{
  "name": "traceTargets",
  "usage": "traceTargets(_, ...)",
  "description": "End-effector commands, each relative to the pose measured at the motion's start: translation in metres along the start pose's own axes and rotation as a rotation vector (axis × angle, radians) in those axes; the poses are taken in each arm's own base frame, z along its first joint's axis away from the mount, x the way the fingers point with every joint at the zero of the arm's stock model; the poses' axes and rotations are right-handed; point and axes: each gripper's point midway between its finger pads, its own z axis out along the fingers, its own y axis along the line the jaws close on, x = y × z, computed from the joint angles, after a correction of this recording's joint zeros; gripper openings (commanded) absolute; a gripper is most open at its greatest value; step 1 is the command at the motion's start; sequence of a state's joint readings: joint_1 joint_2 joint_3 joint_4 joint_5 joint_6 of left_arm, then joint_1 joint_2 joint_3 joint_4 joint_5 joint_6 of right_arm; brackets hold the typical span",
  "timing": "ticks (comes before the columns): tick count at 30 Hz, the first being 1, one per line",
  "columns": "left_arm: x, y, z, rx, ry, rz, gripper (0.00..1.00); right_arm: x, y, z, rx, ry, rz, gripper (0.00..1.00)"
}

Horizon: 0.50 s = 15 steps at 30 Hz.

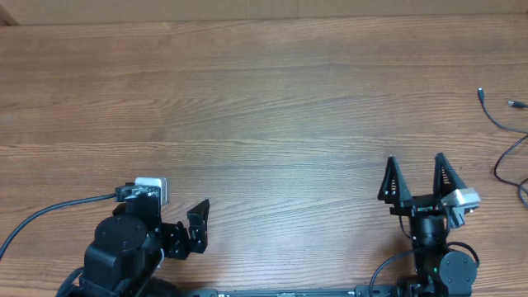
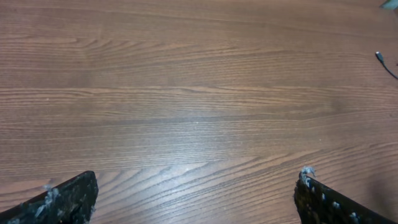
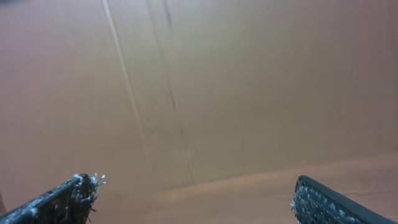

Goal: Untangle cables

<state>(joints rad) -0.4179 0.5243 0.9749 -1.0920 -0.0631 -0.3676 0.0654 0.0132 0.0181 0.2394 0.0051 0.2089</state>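
Note:
The cables are thin black cords in loose loops at the far right edge of the wooden table in the overhead view. One small plug end points to the back, the other left, and the rest runs out of frame. One plug end also shows in the left wrist view at the top right. My left gripper is open and empty near the front left, far from the cables; its fingers frame bare wood. My right gripper is open and empty at the front right, left of the cables. Its wrist view shows no cable.
A thick black arm cable curves off the left arm's base at the front left. A brown wall rises behind the table's far edge. The wooden tabletop spans the view.

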Motion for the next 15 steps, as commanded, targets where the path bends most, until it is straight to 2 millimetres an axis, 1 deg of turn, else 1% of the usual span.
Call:
traceTargets(1,0.001,0.000,0.000,0.004,0.000,-0.010,1.00,-0.008,-0.004,-0.001,0.022,-0.045,0.002,1.00)
traceTargets(3,0.001,0.000,0.000,0.004,0.000,-0.010,1.00,-0.008,-0.006,-0.001,0.030,-0.043,0.002,1.00)
traceTargets(4,0.001,0.000,0.000,0.004,0.000,-0.010,1.00,-0.004,-0.007,-0.001,0.034,-0.028,0.002,1.00)
traceTargets(10,0.001,0.000,0.000,0.004,0.000,-0.010,1.00,0.027,-0.016,-0.003,0.074,0.097,0.001,1.00)
traceTargets(13,0.001,0.000,0.000,0.004,0.000,-0.010,1.00,0.036,-0.018,-0.004,0.083,0.134,-0.002,1.00)
traceTargets(15,0.001,0.000,0.000,0.004,0.000,-0.010,1.00,0.046,-0.021,-0.006,0.094,0.176,-0.002,1.00)
